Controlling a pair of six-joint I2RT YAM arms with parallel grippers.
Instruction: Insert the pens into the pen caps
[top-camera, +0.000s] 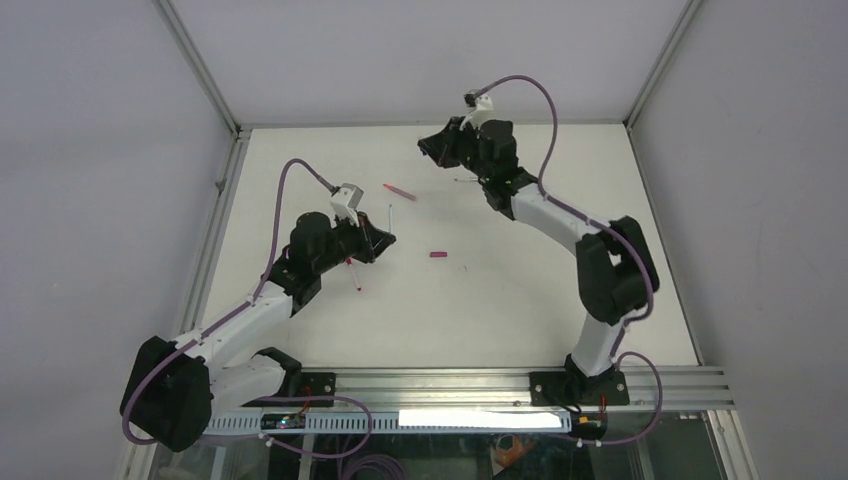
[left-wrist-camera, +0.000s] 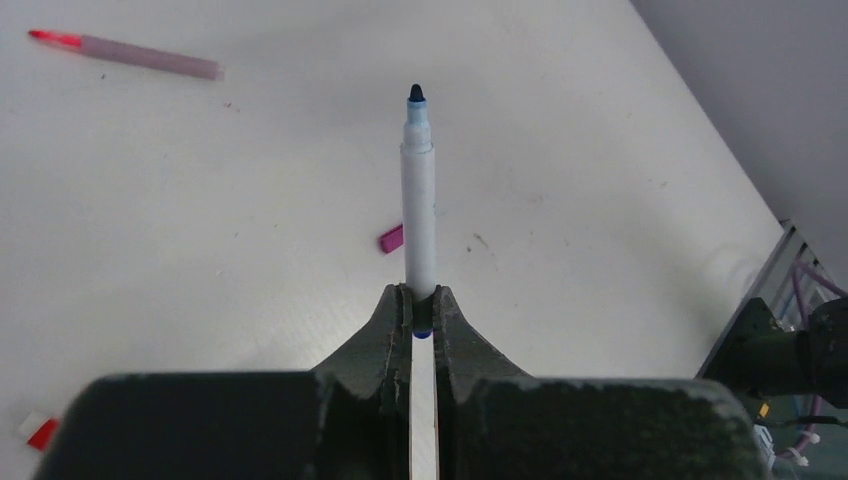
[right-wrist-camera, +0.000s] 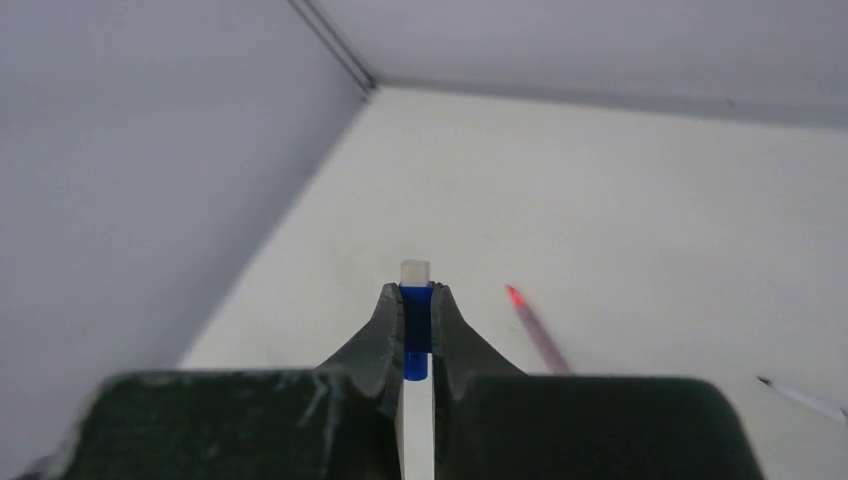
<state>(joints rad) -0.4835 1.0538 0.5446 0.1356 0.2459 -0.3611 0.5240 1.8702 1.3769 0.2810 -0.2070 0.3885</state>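
Note:
My left gripper is shut on the blue end of a white pen, whose dark blue tip points away over the table; in the top view this gripper hangs left of centre. At the far side my right gripper is shut on a blue pen cap, its pale end sticking out past the fingertips. A pink pen with a red tip lies between the arms. A magenta cap lies loose mid-table.
Another pen with a red end lies under the left arm. A thin pale pen lies beside the right arm, and shows at the right edge of the right wrist view. Grey walls close in the table's left, far and right sides.

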